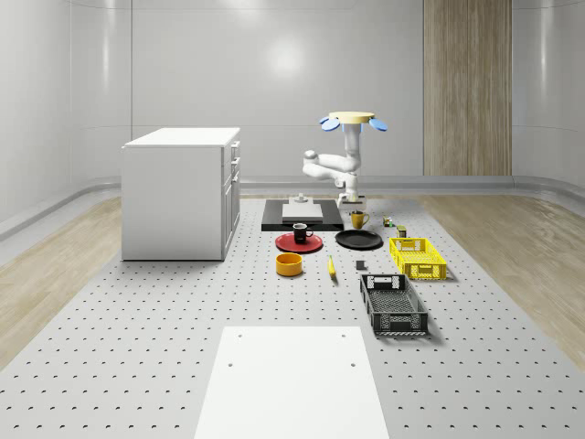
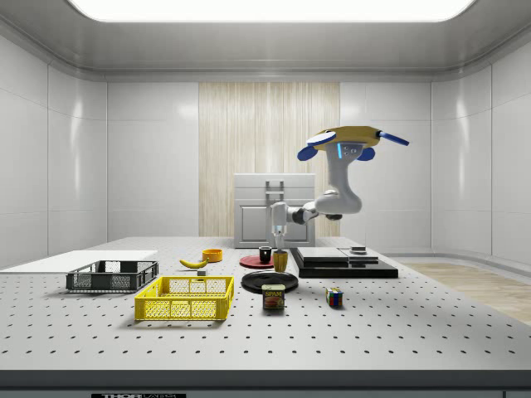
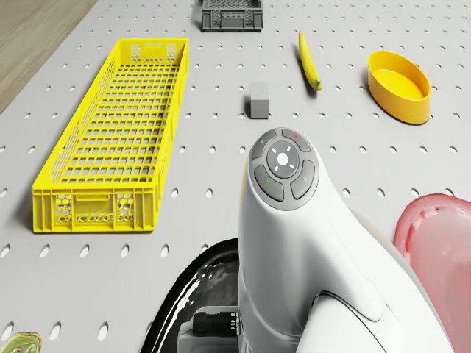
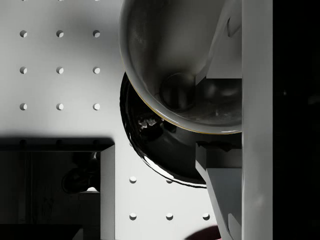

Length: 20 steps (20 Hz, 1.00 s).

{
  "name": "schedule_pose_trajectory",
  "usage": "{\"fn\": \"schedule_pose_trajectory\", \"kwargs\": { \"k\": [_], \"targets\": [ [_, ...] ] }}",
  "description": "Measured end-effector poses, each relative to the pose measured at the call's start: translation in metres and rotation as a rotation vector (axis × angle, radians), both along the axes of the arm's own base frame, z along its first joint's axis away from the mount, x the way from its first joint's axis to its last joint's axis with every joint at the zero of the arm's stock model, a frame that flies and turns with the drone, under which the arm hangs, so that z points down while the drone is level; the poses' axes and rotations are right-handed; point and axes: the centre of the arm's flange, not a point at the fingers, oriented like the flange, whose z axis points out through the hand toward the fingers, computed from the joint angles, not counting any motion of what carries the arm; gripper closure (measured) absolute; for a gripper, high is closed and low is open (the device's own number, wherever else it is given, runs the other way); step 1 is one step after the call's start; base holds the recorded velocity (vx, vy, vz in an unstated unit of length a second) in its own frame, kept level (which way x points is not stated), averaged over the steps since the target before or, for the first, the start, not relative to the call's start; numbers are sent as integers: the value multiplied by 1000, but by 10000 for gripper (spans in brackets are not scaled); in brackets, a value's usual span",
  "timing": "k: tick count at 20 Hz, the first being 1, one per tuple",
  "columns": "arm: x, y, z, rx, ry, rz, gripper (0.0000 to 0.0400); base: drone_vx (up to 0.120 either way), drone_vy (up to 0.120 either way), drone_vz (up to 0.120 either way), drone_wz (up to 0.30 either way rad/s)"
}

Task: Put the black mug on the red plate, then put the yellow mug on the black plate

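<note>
Your claw grips the yellow mug just above the black plate's far edge. Drone hovers behind it. Black mug sits on the red plate alongside.

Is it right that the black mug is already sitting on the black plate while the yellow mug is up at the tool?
Not quite. The black mug sits on the red plate, not the black plate, as the whole-scene view shows. The rest holds: the yellow mug is up at the tool, beside the black plate, with the drone hovering above.
</note>
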Motion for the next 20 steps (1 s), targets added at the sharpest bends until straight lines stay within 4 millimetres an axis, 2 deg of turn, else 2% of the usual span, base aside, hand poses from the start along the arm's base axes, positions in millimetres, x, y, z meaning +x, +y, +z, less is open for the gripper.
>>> {"fn": "schedule_pose_trajectory", "kwargs": {
  "k": [2,6,18,20],
  "targets": [
    [0,0,0,0,0,0,290,100,0,0,0],
    [0,0,6,0,0,0,290,0,0,0,0],
    [0,0,50,0,0,0,290,0,0,0,0],
    [0,0,54,0,0,0,176,0,0,0,0]
  ]
}}
